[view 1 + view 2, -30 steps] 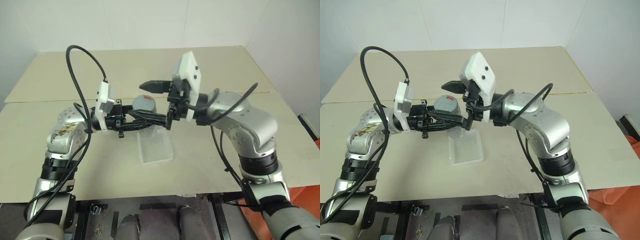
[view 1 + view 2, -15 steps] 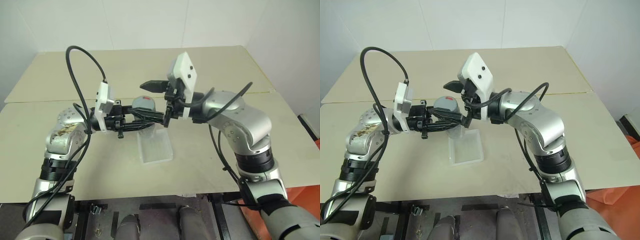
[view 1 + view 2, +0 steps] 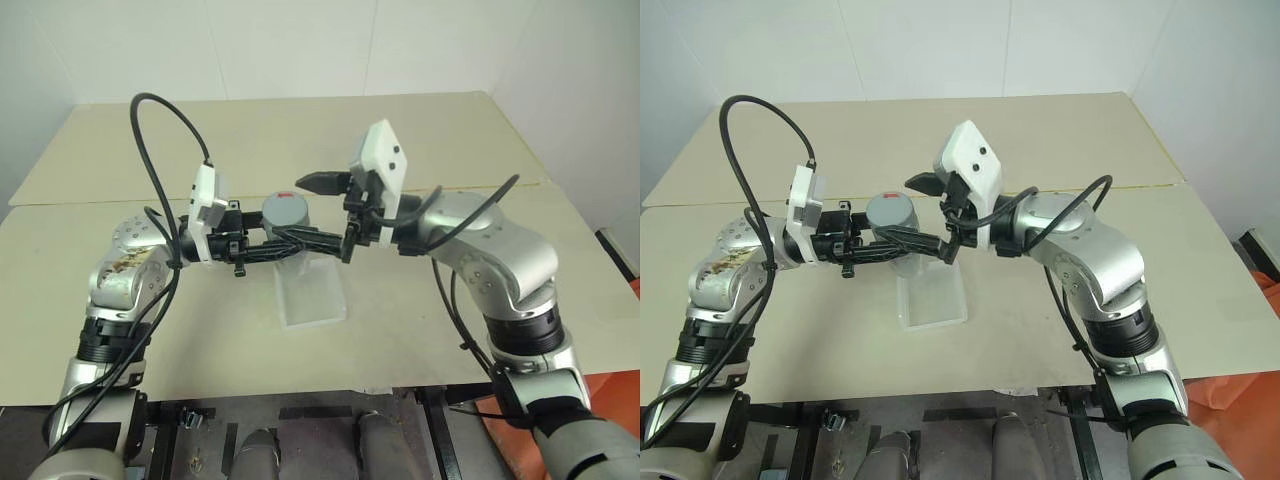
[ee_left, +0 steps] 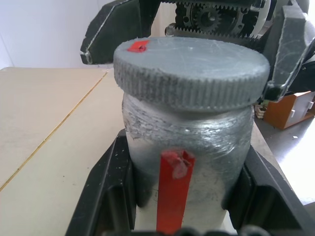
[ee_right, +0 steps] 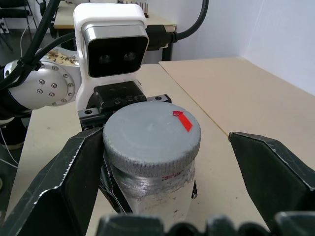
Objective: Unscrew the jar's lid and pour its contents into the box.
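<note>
Plainly, the jar (image 4: 184, 162) stands upright in the air above the table (image 3: 120, 300), clamped about its clear body by the left gripper (image 3: 290, 243), whose two black fingers (image 4: 106, 189) press against opposite sides of the glass below the lid (image 4: 192, 71). That grey ribbed cap is on the jar, with a small red mark near its edge, and a red strip runs down the jar's side between the left fingers. The right gripper (image 3: 335, 212) faces it from the other side with its jaws spread wide. In the right wrist view one finger (image 5: 74, 172) lies close against the side of the lid, perhaps touching it, while the other stands well apart from the cap. The box (image 3: 310, 293) lies flat on the table just below and slightly nearer the robot than the held jar. Whether anything lies inside the jar cannot be made out.
</note>
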Tool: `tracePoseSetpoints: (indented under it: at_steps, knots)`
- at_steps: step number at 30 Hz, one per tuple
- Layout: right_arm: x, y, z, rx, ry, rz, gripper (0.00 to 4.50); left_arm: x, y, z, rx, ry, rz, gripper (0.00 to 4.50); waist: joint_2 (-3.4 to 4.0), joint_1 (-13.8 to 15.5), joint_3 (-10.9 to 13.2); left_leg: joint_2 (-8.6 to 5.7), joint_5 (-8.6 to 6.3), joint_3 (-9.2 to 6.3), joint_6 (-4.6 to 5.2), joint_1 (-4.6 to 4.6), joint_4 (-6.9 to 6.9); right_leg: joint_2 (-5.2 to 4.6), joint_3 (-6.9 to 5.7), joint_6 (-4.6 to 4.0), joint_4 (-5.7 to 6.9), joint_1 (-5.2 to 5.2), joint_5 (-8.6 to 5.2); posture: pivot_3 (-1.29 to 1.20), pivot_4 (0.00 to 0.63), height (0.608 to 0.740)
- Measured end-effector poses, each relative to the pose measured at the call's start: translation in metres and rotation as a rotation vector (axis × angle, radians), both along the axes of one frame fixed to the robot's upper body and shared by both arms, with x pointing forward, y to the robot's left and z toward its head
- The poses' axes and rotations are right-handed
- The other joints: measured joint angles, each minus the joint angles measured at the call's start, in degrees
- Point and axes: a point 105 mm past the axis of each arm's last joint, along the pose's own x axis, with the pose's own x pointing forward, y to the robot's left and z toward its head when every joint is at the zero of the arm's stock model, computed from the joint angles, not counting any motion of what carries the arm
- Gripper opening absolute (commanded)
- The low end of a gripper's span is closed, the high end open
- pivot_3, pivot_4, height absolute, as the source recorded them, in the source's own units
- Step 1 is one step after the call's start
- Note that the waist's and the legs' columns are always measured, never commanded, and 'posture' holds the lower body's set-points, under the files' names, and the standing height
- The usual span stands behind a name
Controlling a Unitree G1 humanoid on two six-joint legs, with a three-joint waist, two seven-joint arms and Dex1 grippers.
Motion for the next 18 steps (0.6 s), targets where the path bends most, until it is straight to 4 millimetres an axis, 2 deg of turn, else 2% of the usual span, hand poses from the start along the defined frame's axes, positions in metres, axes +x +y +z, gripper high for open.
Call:
tracePoseSetpoints:
  at_steps: [12, 18]
  knots:
    - [0.002, -0.010, 0.000, 0.003, 0.010, -0.015, 4.48, 0.000, 0.006, 0.003, -0.004, -0.003, 0.025, 1.92, 0.00, 0.1, 0.0, 0.00, 0.00, 0.00, 0.00, 0.01, 0.00, 0.00, 0.00, 0.00, 0.00, 0.01, 0.00, 0.00, 0.150, 0.740]
    - [0.012, -0.026, 0.006, 0.024, 0.004, -0.093, 4.48, -0.002, 0.008, 0.004, -0.005, -0.009, 0.028, 1.92, 0.00, 0.1, 0.0, 0.00, 0.00, 0.01, 0.00, 0.00, 0.00, 0.00, 0.00, 0.00, -0.01, 0.01, 0.00, 0.00, 0.150, 0.740]
